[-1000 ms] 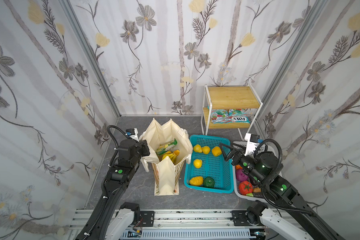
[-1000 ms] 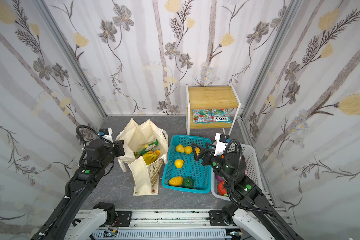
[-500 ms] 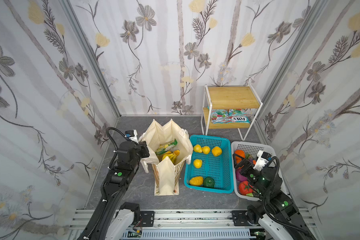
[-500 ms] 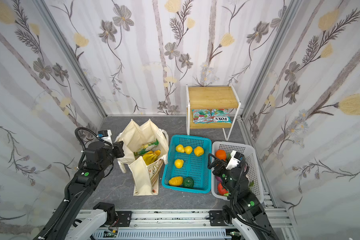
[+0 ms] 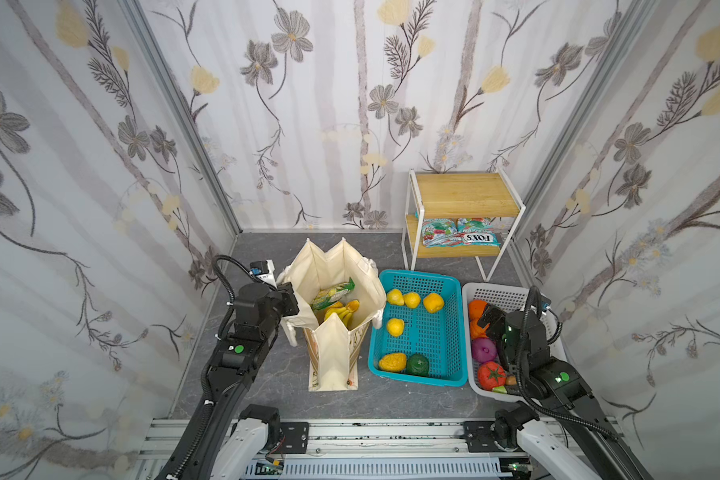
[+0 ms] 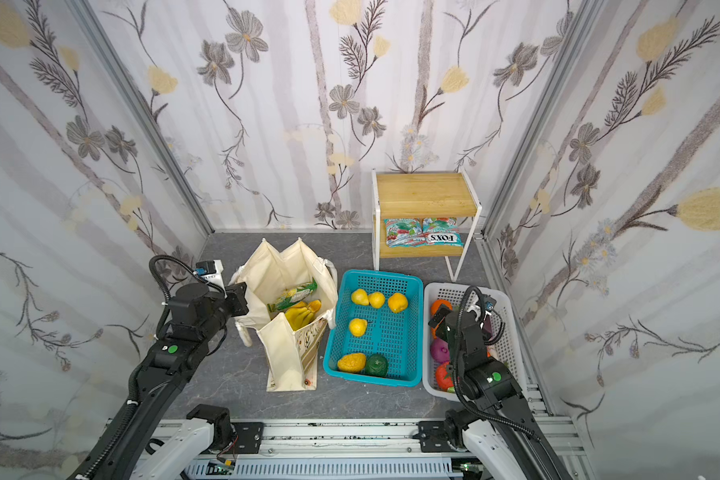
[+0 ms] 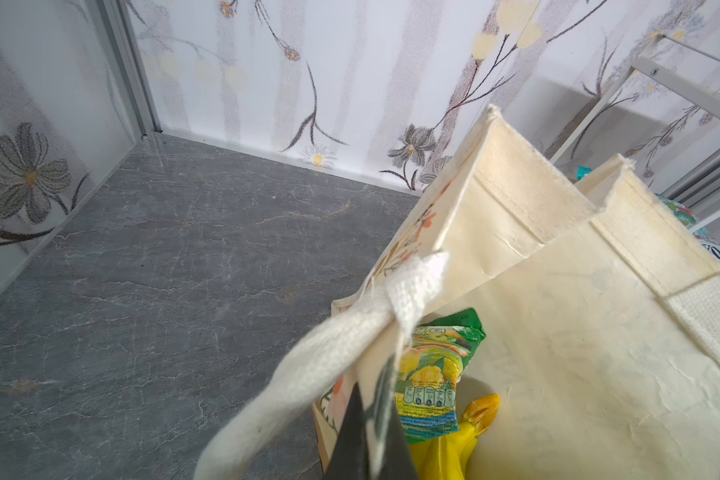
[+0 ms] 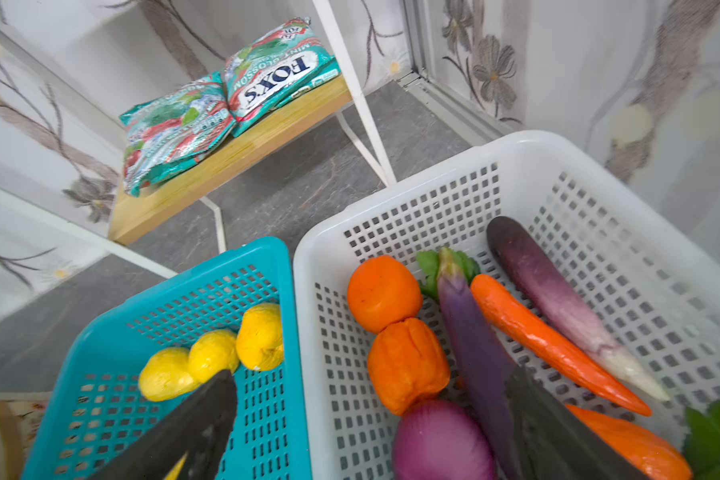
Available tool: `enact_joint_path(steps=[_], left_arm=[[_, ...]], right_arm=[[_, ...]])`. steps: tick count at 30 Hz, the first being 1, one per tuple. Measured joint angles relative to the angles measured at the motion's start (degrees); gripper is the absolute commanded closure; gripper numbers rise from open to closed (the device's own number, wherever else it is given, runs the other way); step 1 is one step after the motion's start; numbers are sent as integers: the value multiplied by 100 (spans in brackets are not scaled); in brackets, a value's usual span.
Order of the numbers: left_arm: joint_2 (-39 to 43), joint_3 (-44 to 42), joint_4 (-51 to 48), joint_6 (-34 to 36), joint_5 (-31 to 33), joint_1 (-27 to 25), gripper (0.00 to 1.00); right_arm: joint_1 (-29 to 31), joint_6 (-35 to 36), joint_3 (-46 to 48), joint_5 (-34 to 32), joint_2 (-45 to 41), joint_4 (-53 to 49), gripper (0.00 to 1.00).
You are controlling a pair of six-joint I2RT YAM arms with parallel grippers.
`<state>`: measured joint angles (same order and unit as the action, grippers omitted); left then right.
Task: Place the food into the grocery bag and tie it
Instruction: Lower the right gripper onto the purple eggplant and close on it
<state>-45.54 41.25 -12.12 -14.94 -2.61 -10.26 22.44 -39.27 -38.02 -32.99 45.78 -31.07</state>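
Right hand: the right hand (image 5: 490,321) is spread wide and empty. It hangs low over the white basket (image 8: 516,143), above the half farther from the robot.
Thing nearest to it: a purple eggplant (image 8: 474,340) with a green cap lies in the white basket, under the gap between the two fingers and closer to one of them.
Long axis: the eggplant points away from the wrist, so the fingers open across it. We judge this direction good for a grasp at the middle of its body.
Neighbours: an orange citrus (image 8: 383,293) and an orange pepper (image 8: 408,365) lie on one side of the eggplant. A carrot (image 8: 549,340) and a second eggplant (image 8: 558,291) lie on the other side, almost parallel to it.
Nearer arm: we judge the right arm, because it is already over the white basket.
Left hand: the left hand (image 5: 288,302) is pressed together on the rim of the grocery bag (image 5: 333,361), beside a rope handle (image 7: 329,357), and holds the mouth open.
Where the bag is: it stands upright on the bench (image 5: 267,374), past the teal basket (image 5: 418,275) as seen from the white basket. A green packet (image 5: 333,293) and a banana bunch (image 5: 341,313) are inside.
Coming move: we expect a carry from the white basket over the teal basket to the bag.
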Motion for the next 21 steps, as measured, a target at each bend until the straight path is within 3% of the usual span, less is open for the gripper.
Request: enact_joint_path(steps=[5,14,18,21], left_arm=[[13,-2,-7,42,0,0,100],[35,-13,-9,105,-24,0,100],[61,-15,-11,125,-46,0,100],[74,-24,-11,125,-52,0,100]], right_arm=[[-313,358,-330,-256,824,-315,4],[-1526,935,-313,964,1547,-457,19],[-1652,1086,-243,1261,1845,-428,24],[-1722,1108,-234,1320,2037,-398,21]])
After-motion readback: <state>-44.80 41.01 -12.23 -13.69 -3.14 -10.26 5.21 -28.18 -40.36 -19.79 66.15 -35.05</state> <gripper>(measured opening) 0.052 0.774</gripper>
